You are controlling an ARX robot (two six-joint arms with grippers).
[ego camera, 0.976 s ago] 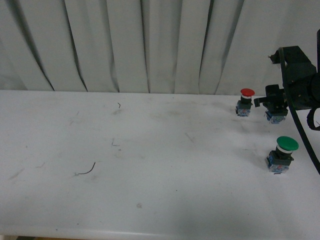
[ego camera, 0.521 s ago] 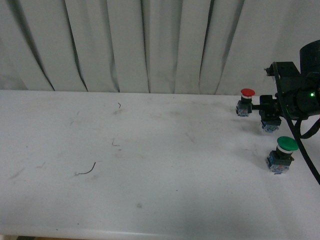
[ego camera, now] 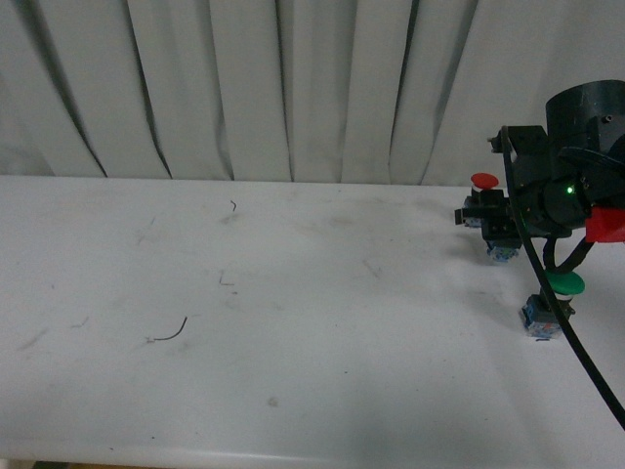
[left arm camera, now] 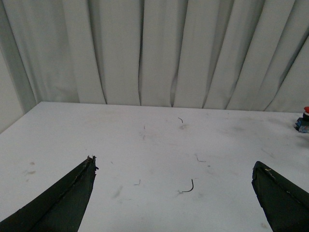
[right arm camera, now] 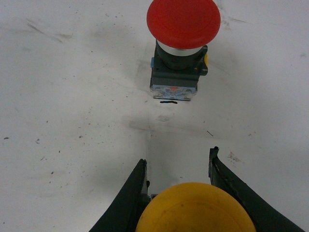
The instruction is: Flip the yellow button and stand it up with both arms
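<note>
Right tool [right arm camera: 177,157] clamped on yellow button [right arm camera: 195,208], now further left beside red button [right arm camera: 183,21]; left tool [left arm camera: 175,163] apart.

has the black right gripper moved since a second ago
Yes. The right gripper, shut on the yellow-capped button, shifted left and now overlaps the red-capped button it was beside.

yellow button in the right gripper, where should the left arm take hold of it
Probably the blue-grey block of the yellow button, free below the right gripper, whose fingers flank it under the round cap; its boxy shape suits a pinch. The open left gripper should come from the robot's left over bare table, since the red button stands close beyond.
</note>
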